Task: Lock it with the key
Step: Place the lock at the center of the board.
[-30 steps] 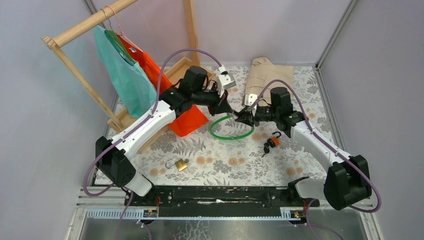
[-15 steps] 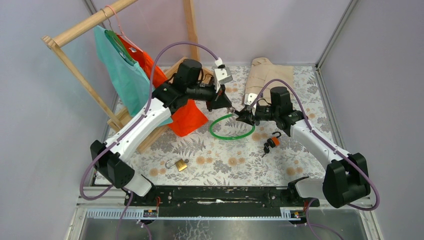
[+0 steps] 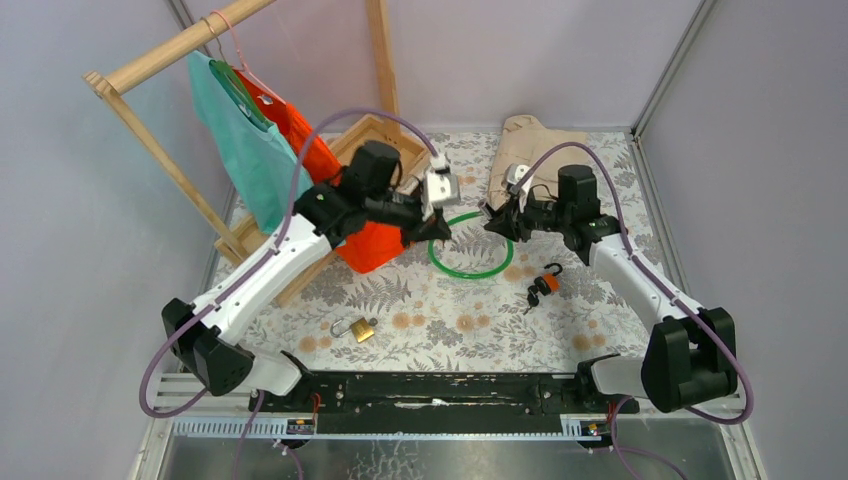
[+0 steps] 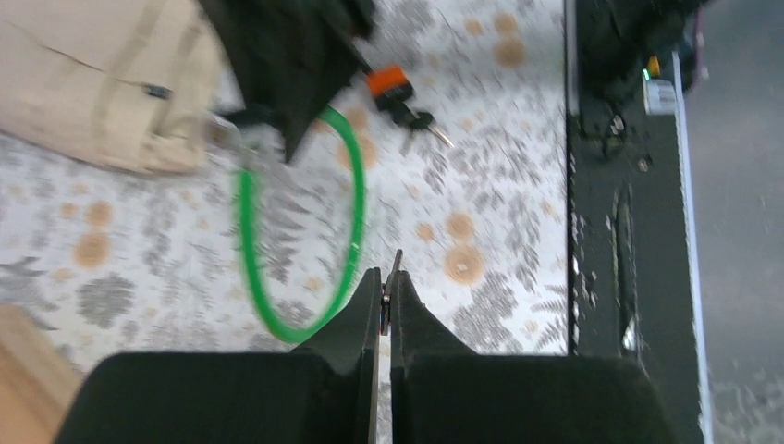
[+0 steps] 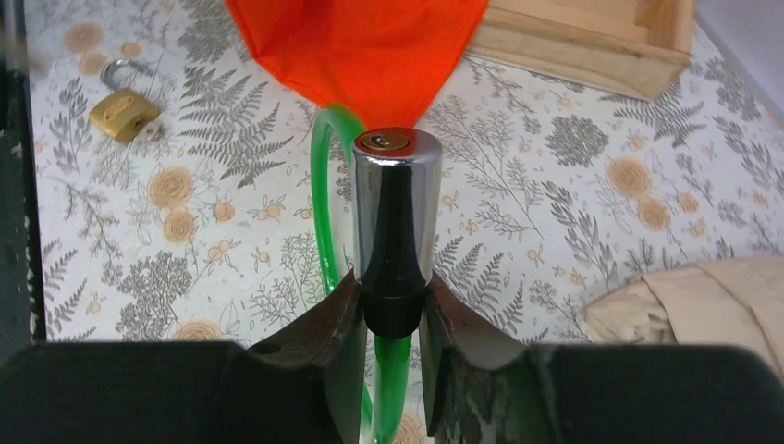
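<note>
A green cable lock point(image 3: 470, 268) lies looped on the floral table. My right gripper point(image 3: 497, 226) is shut on its chrome lock cylinder point(image 5: 393, 213), holding it with the keyhole end tilted toward the wrist camera; the green cable point(image 5: 325, 203) runs down behind it. My left gripper point(image 3: 441, 229) is shut on a thin key point(image 4: 395, 274) whose tip sticks out between the fingertips. It hovers over the loop's left side point(image 4: 351, 194), a short way left of the cylinder and apart from it.
An orange padlock with keys point(image 3: 543, 285) lies right of the loop. A brass padlock point(image 3: 358, 329) lies near the front left. A wooden rack point(image 3: 160, 60) with teal and orange garments point(image 3: 375, 240) stands at the left. A beige garment point(image 3: 525, 150) lies at the back.
My left gripper has drawn back to the left with the key, away from the cylinder. My right gripper has shifted slightly right and back with the cylinder, so the gap has widened.
</note>
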